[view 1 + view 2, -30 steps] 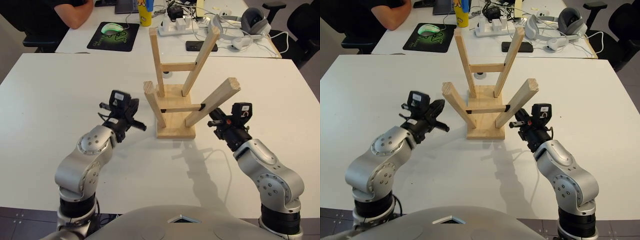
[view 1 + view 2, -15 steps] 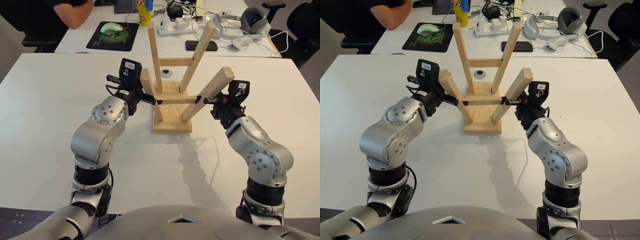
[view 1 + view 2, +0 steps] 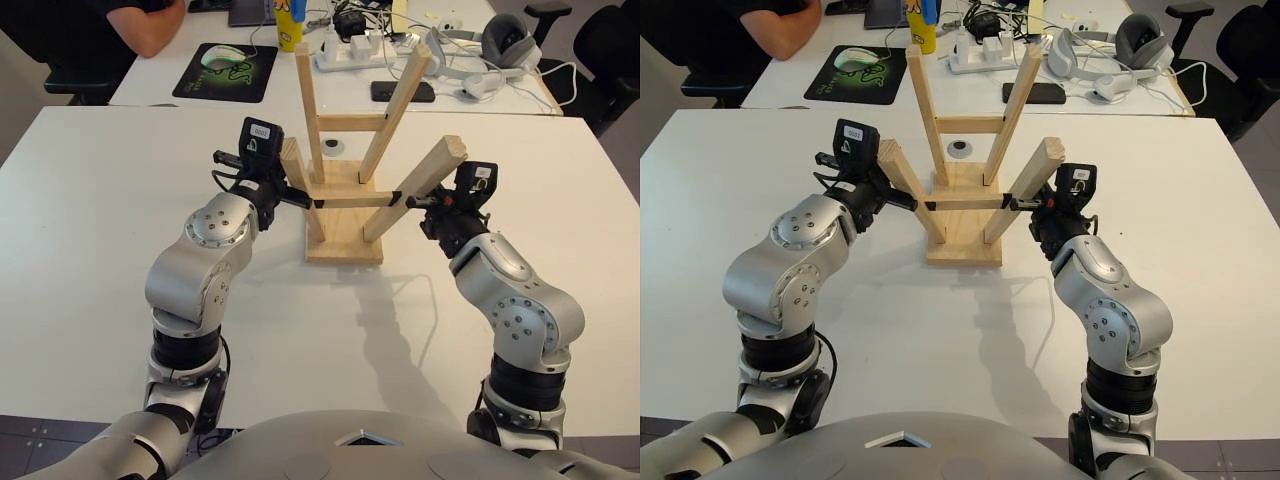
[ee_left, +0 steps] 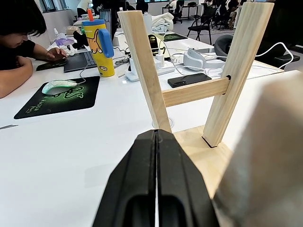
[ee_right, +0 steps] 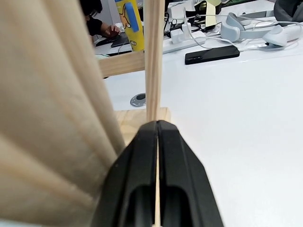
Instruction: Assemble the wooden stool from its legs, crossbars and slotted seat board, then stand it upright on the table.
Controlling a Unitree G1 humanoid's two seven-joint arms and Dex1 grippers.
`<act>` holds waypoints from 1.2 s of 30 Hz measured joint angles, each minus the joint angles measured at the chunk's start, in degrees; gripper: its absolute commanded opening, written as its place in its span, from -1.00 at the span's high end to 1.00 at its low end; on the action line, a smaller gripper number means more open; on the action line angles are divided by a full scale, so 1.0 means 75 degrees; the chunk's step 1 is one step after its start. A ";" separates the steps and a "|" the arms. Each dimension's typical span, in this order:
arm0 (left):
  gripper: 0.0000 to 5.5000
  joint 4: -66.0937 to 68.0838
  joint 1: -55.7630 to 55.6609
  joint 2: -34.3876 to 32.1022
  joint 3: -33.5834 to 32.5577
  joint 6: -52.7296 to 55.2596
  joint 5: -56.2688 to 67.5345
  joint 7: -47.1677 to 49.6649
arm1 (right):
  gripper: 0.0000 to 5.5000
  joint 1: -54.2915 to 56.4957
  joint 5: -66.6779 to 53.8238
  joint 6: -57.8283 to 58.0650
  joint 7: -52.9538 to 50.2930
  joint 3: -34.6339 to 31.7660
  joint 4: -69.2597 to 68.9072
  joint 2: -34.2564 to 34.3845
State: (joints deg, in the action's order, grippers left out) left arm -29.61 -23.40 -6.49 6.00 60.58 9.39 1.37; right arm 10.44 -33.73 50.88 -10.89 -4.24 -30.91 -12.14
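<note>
The wooden stool (image 3: 345, 245) stands upside down on the white table, seat board flat and legs pointing up. Its two near legs (image 3: 296, 172) (image 3: 430, 175) splay outward, joined by a thin crossbar (image 3: 355, 201). The two far legs carry a higher crossbar (image 3: 352, 124). My left gripper (image 3: 298, 197) is shut, its tip against the near left leg where the crossbar ends; in the left wrist view the fingers (image 4: 142, 156) meet with nothing between them. My right gripper (image 3: 410, 200) is shut too, its tip at the near right leg, which looms beside the fingers (image 5: 142, 142).
A second table behind holds a mouse pad (image 3: 225, 70), a yellow cup (image 3: 290, 25), a black phone (image 3: 402, 91), cables and headphones (image 3: 500, 40). A small round grommet (image 3: 333, 148) sits in the table behind the stool. White tabletop (image 3: 120, 200) spreads wide on both sides.
Over the last second both grippers moved away from the table's front up to the stool's two near legs. In the last half second they have barely shifted.
</note>
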 measured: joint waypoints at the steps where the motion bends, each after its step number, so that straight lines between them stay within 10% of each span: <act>1: 1.00 0.0019 0.0401 -0.0171 -0.0121 -0.0275 -0.0166 0.0056 | 1.00 -0.0186 0.0317 -0.0340 0.0163 0.0140 0.0120 -0.0153; 9: 1.00 0.0609 0.2477 -0.0878 -0.0720 -0.1849 -0.0621 -0.0250 | 1.00 -0.1581 0.1464 -0.1758 0.1166 0.0665 0.0821 -0.0379; 23: 1.00 -0.2076 0.2403 -0.0747 -0.1630 -0.3123 -0.1290 0.0324 | 1.00 -0.1870 0.2410 -0.2232 -0.0285 -0.1021 -0.1340 0.0473; 30: 1.00 -0.1532 0.2193 -0.0647 0.0250 -0.2113 -0.1157 -0.0476 | 1.00 -0.0787 0.2355 -0.1928 0.1000 0.1428 -0.1298 0.0544; 36: 1.00 -0.1438 0.2037 -0.0765 0.0478 -0.1839 -0.1288 -0.0628 | 1.00 -0.1160 0.2350 -0.1374 0.1055 0.0899 -0.0983 0.0422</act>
State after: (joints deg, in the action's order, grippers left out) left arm -40.40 -8.12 -12.23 9.58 46.80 -0.27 -3.34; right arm 1.74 -16.11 40.58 -2.98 2.50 -38.29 -8.97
